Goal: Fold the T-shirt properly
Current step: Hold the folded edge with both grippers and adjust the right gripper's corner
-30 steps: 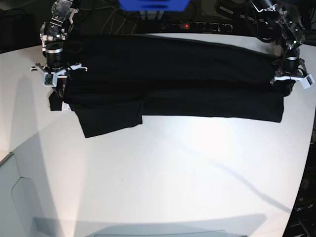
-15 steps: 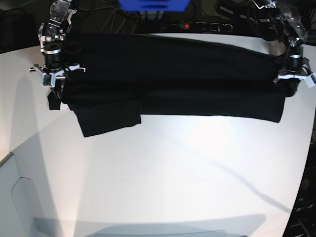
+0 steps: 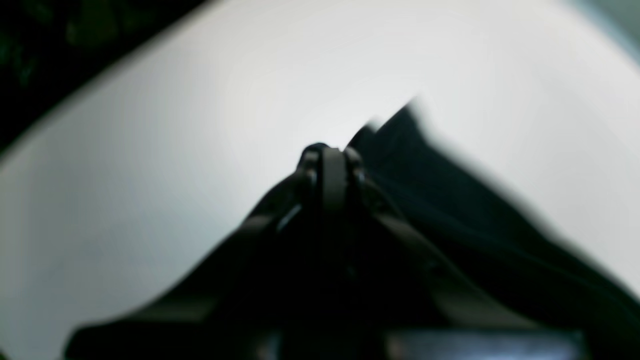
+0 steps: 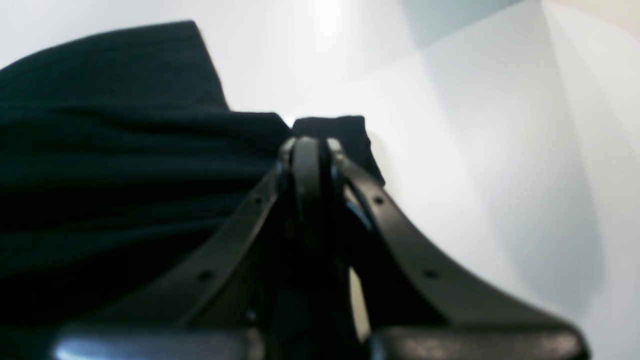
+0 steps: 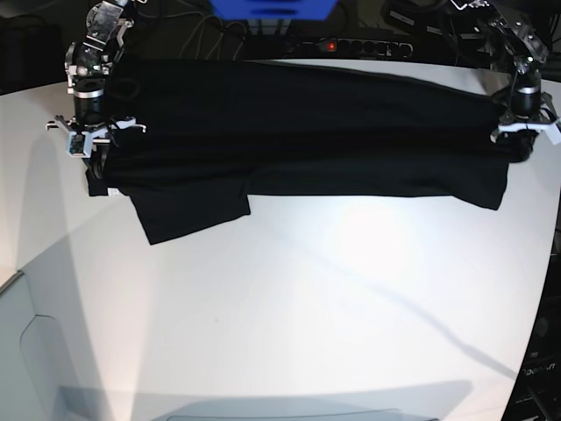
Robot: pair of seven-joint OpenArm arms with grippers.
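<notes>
The black T-shirt (image 5: 298, 132) is stretched wide across the far half of the white table (image 5: 289, 307), with one sleeve (image 5: 188, 215) hanging toward the front at the left. My right gripper (image 5: 90, 147) is at the shirt's left end and shut on its edge. In the right wrist view its closed fingertips (image 4: 307, 145) pinch the black cloth (image 4: 125, 150). My left gripper (image 5: 522, 145) holds the right end, also shut. In the blurred left wrist view the closed tips (image 3: 330, 155) grip the cloth (image 3: 450, 215), which trails off to the right.
Behind the table lie a power strip with a red light (image 5: 351, 46), a blue object (image 5: 272, 9) and cables. A pale grey surface (image 5: 26, 351) adjoins the table at the front left. The table's rounded edge (image 5: 554, 263) runs down the right side.
Both grippers have moved slightly outward and toward the back, taking the shirt's ends with them. The cloth is pulled tauter and its front edge has shifted back.
</notes>
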